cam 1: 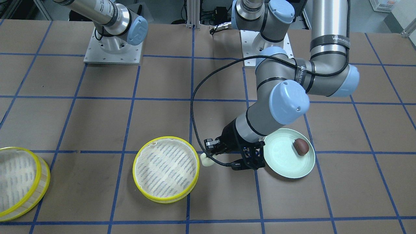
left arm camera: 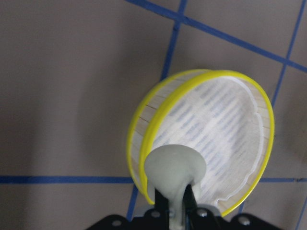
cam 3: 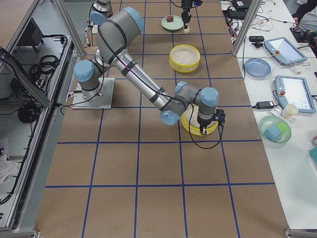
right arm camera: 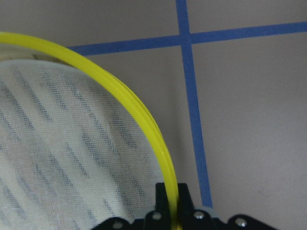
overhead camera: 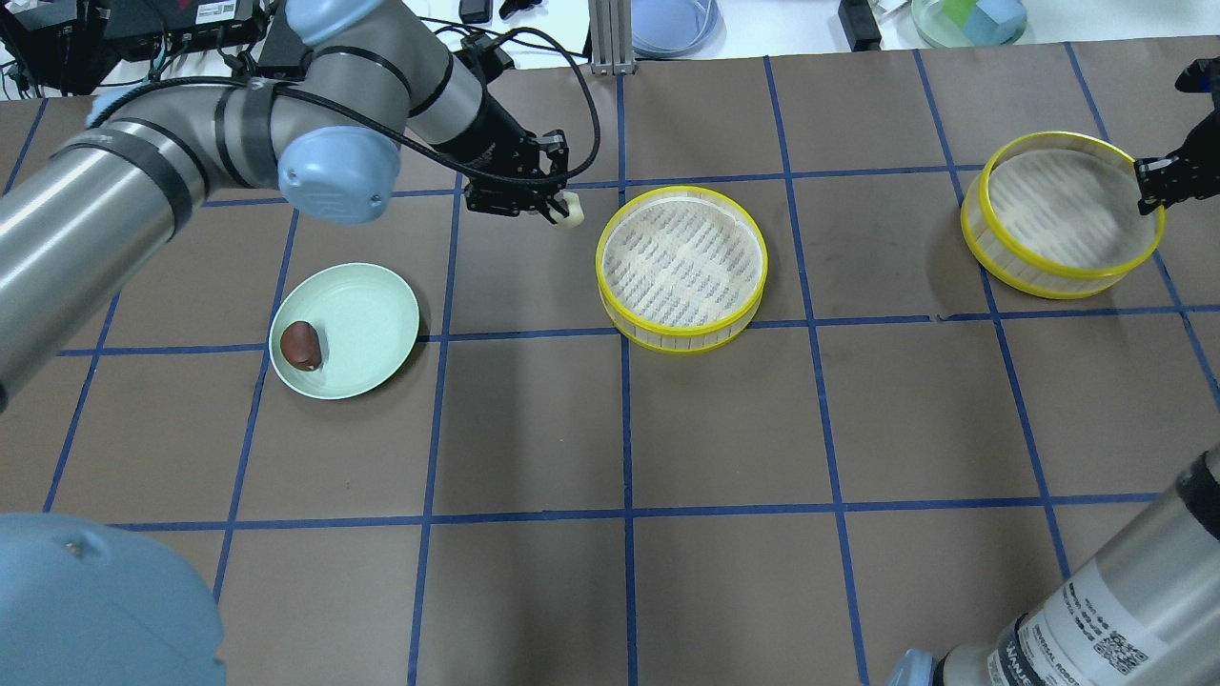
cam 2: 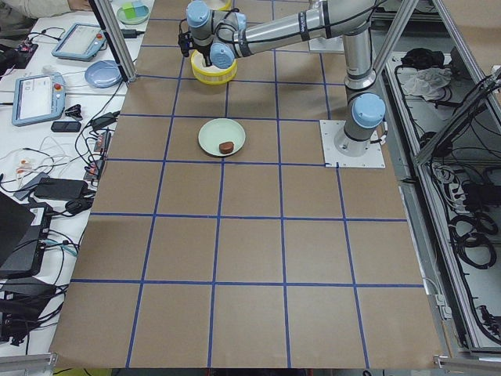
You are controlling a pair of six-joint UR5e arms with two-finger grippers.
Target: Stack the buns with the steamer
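Note:
My left gripper (overhead camera: 560, 204) is shut on the pale cream bun (overhead camera: 571, 212) and holds it above the table, just left of the middle steamer tier (overhead camera: 681, 267). In the left wrist view the cream bun (left arm camera: 175, 168) sits between the fingers, in front of that tier (left arm camera: 216, 124). The dark reddish-brown bun (overhead camera: 301, 345) lies on the pale green plate (overhead camera: 367, 319). My right gripper (overhead camera: 1150, 184) is shut on the yellow rim (right arm camera: 144, 120) of the second steamer tier (overhead camera: 1058, 214) at the far right, which looks slightly tilted.
The left arm hangs beyond the plate's (cam 1: 279, 159) back edge. Both arm bases (cam 1: 113, 48) stand at the robot side. A metal post (overhead camera: 602, 38) and bowls (overhead camera: 967, 19) sit along the far edge.

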